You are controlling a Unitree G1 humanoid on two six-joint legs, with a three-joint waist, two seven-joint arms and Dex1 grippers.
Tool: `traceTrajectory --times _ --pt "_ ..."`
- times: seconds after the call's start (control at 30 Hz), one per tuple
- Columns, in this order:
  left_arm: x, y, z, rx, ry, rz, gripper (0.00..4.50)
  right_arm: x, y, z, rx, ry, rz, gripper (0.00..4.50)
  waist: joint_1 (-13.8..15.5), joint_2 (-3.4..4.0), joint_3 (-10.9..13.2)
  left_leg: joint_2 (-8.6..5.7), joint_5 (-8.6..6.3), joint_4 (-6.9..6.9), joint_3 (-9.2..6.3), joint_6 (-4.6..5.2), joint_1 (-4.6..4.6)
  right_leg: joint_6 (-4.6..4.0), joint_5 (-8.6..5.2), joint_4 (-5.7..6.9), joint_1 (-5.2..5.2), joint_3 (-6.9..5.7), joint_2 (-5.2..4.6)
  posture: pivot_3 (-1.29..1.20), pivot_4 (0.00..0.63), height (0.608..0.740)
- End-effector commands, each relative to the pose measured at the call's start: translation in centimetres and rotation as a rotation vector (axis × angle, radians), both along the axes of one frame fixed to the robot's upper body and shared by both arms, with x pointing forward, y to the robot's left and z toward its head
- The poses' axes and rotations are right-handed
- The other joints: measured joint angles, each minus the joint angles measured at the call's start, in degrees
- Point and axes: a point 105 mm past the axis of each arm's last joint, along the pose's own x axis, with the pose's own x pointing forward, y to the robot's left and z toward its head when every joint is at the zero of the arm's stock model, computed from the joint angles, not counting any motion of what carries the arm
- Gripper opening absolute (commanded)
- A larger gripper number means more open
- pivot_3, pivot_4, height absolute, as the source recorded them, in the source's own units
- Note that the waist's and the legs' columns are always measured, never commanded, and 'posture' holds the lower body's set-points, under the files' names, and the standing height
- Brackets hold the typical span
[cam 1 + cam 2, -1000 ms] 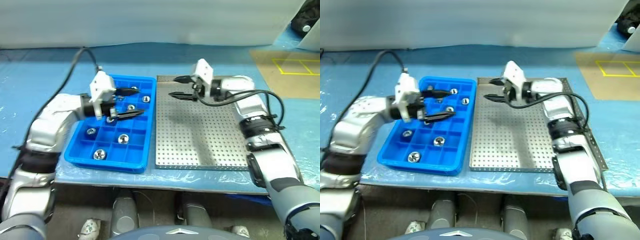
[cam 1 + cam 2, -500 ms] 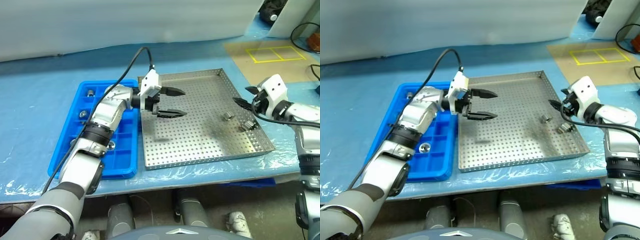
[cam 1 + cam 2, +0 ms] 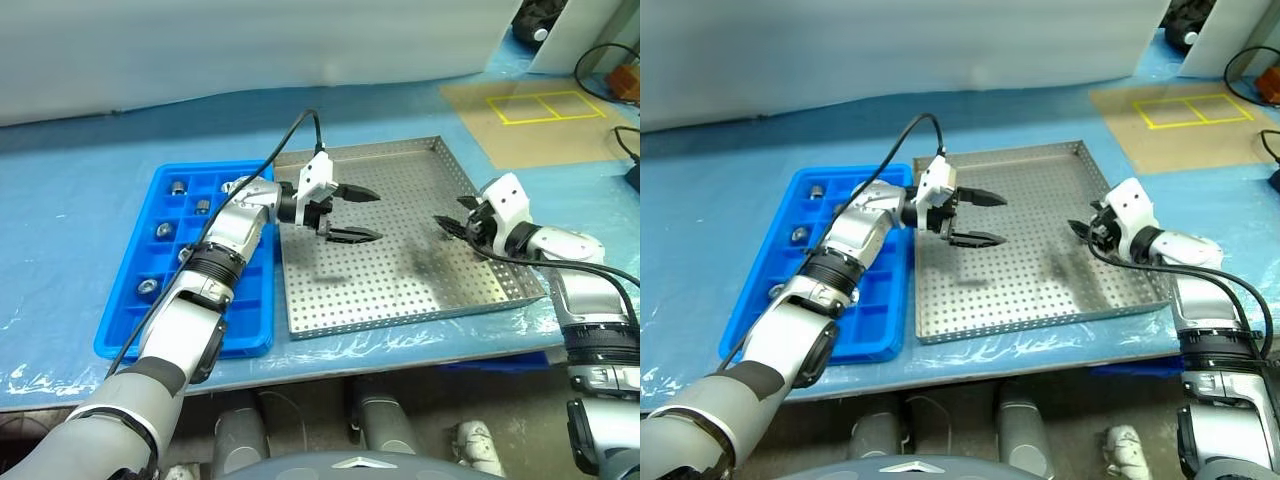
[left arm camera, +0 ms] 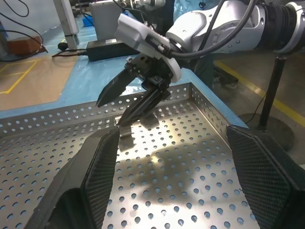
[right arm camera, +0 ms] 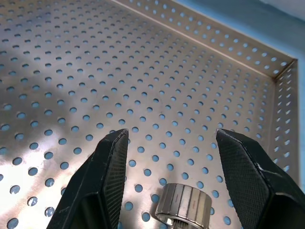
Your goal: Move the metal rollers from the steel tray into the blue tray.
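Roller [image 5: 185, 204] between my right claw's [image 3: 455, 222] spread fingers, lying on the steel tray [image 3: 400, 290].
It rests near the tray's right rim, untouched, nothing blocking it. My left claw [image 3: 362, 215] hovers open and empty over the tray's left part. Beside that, the blue tray [image 3: 130, 330] holds other rollers [image 3: 179, 187] in its compartments.

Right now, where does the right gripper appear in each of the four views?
Left eye view: right gripper at the right, over the steel tray.
Right eye view: right of centre.
Left wrist view: ahead, near the tray's corner.
Right wrist view: open, flanking a metal roller.
Shared landmark: the steel tray.
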Motion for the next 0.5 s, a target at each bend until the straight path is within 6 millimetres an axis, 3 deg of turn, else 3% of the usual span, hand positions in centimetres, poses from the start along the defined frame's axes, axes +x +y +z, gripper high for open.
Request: traceTrajectory --times 0.03,0.23,0.5 --pt "-0.3 0.6 1.1 -0.019 -0.046 0.002 3.75 0.9 -0.8 0.5 -0.011 -0.037 -0.033 2.99 0.02 0.01 0.0 0.0 -0.01 0.0 0.0 0.01 -0.02 0.0 0.0 -0.01 0.0 0.0 0.0 -0.4 0.15 0.74" --pt "-0.4 1.2 0.7 -0.007 -0.04 0.02 3.75 1.2 -1.4 -0.3 -0.01 -0.014 -0.045 2.99 0.18 0.01 0.0 0.0 -0.02 0.0 0.0 0.03 -0.01 -0.01 0.0 -0.03 0.01 -0.02 -0.02 -0.38 0.15 0.74" --pt "-0.5 1.5 1.0 -0.007 -0.04 0.029 3.75 0.8 -0.2 -2.5 -0.01 0.06 0.005 2.99 0.25 0.0 0.0 0.01 -0.02 0.0 0.0 0.02 0.03 -0.01 0.01 -0.02 0.04 -0.03 -0.01 -0.37 0.15 0.74"
